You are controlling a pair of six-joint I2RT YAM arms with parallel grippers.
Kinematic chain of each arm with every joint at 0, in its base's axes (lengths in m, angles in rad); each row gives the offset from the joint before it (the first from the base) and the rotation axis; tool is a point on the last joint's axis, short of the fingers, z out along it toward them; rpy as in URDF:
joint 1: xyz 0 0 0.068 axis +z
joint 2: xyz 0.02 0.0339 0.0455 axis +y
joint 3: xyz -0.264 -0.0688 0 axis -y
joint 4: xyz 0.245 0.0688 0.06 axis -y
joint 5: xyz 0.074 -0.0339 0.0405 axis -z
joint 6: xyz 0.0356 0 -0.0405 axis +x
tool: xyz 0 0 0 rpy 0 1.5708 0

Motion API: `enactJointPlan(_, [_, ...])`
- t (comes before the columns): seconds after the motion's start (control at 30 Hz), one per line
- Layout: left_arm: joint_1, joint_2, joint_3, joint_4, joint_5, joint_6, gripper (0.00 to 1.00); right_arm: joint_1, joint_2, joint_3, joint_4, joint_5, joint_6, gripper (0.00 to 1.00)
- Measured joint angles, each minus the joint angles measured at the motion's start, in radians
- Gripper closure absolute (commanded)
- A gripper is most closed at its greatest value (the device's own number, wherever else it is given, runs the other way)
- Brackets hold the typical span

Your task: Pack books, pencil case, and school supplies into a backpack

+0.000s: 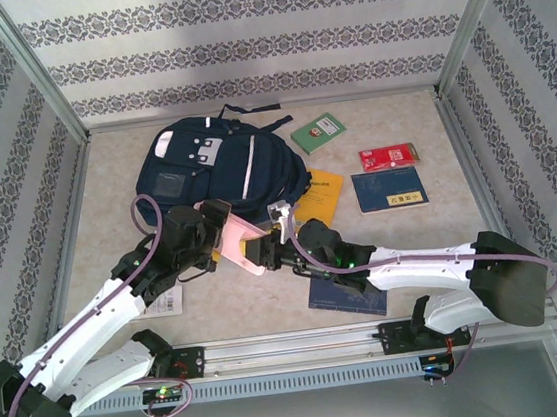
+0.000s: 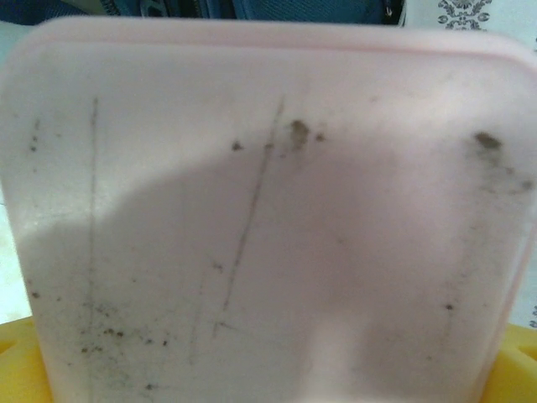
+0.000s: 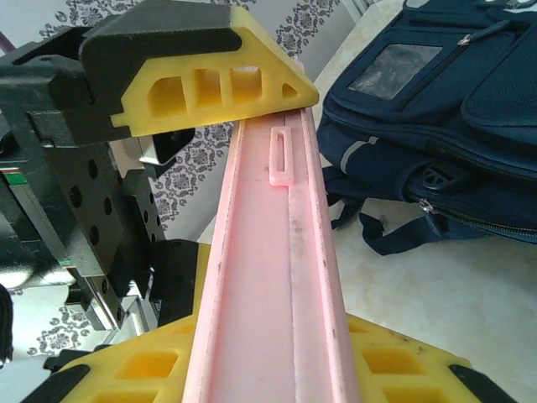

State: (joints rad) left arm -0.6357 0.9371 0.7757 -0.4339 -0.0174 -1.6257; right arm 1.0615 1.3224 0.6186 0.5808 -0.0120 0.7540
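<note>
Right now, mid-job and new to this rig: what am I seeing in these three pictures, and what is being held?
Two white robot arms, left and right, are bolted at the table's near edge. One picture looks down from above and behind them; the other two come from a camera on each wrist. The right fingers pinch the broad faces of a pink pencil case. The left fingers sit at its wide edges; whether they grip, I cannot tell. Lying on the table: a navy backpack, an orange-yellow book, two navy books, a green booklet and a red booklet.

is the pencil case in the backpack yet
Out. The pink pencil case sits in the right pincer, outside the backpack.
</note>
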Motion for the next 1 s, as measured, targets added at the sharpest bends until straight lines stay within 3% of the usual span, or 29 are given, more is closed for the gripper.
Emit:
enactJointPlan(0.13, [0.000, 0.002, 0.026, -0.003, -0.019, 0.053, 0.00, -0.057, -0.027, 0.000, -0.059, -0.011, 0.032, 0.72])
enactJointPlan(0.37, [0.000, 0.038, 0.062, -0.037, -0.048, 0.171, 0.00, -0.248, -0.113, 0.000, -0.251, -0.030, 0.086, 0.69])
enactJointPlan(0.57, [0.000, 0.130, 0.201, -0.121, -0.120, 0.428, 0.00, -0.442, -0.286, -0.006, -0.381, -0.061, 0.097, 0.69])
enactJointPlan(0.73, [0.000, 0.303, 0.460, -0.150, -0.131, 0.790, 0.04, -0.618, -0.456, -0.026, -0.489, -0.085, 0.112, 0.69])
enactJointPlan(0.83, [0.001, 0.454, 0.617, -0.182, -0.103, 0.970, 0.13, -0.695, -0.533, -0.042, -0.546, -0.095, 0.116, 0.69])
enactJointPlan(1.0, [0.032, 0.824, 0.967, -0.245, -0.005, 1.184, 0.25, -0.818, -0.657, -0.103, -0.650, -0.122, 0.139, 0.69])
